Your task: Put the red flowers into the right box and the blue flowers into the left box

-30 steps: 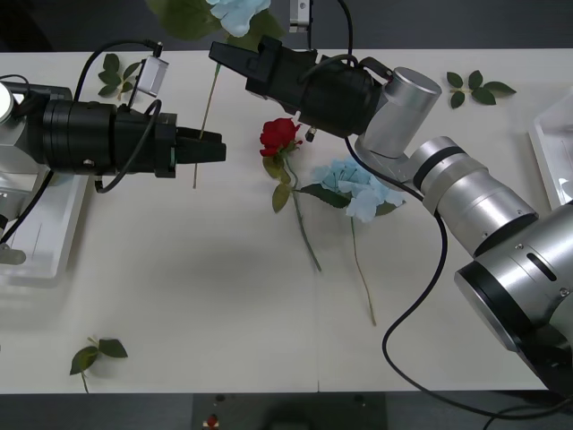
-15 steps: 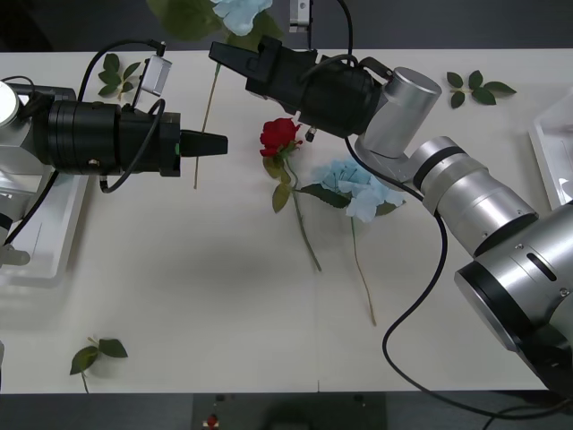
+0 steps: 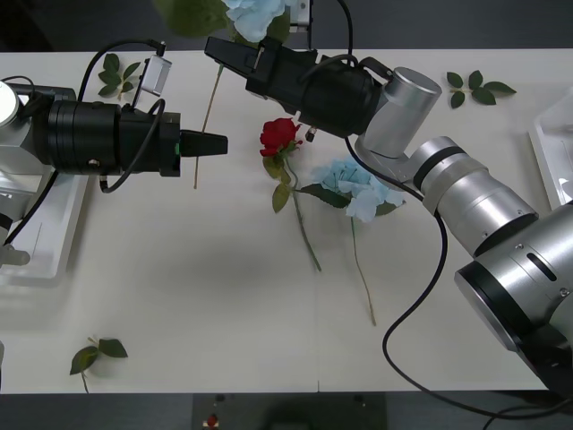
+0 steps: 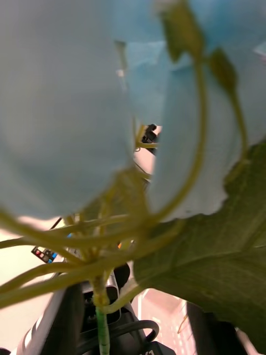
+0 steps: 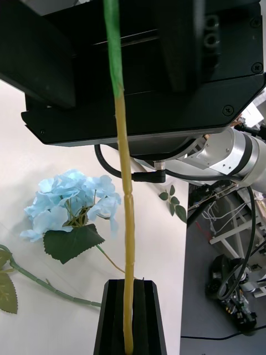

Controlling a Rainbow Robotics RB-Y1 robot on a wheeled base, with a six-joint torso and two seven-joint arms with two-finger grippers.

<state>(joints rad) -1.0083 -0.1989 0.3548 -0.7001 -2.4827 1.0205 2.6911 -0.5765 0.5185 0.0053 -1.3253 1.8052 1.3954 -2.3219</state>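
Note:
A blue flower [image 3: 255, 13] stands over the table's far edge, its thin stem [image 3: 208, 107] running down toward me. My left gripper [image 3: 215, 143] is shut on the lower stem [image 5: 126, 222], which lies pinched between its black fingers [image 5: 113, 316]. My right gripper [image 3: 228, 55] sits high on the same stem under the head [image 4: 66, 111]; its fingers [image 4: 64, 321] stand apart on either side of the stem, open. A red flower [image 3: 279, 134] and another blue flower [image 3: 354, 186] lie mid-table. The left box [image 3: 40, 242] is at the left edge and the right box [image 3: 551, 143] at the right edge.
Loose green leaf sprigs lie at the far left [image 3: 116, 73], the far right [image 3: 474, 87] and the near left [image 3: 97, 352]. The near half of the white table [image 3: 224, 305] is mostly bare. The right arm's silver links [image 3: 474, 206] reach across the right side.
My left gripper's fingers closed on the stem. After that the blue head and its leaf shifted slightly right, and the right gripper's edge moved a little left.

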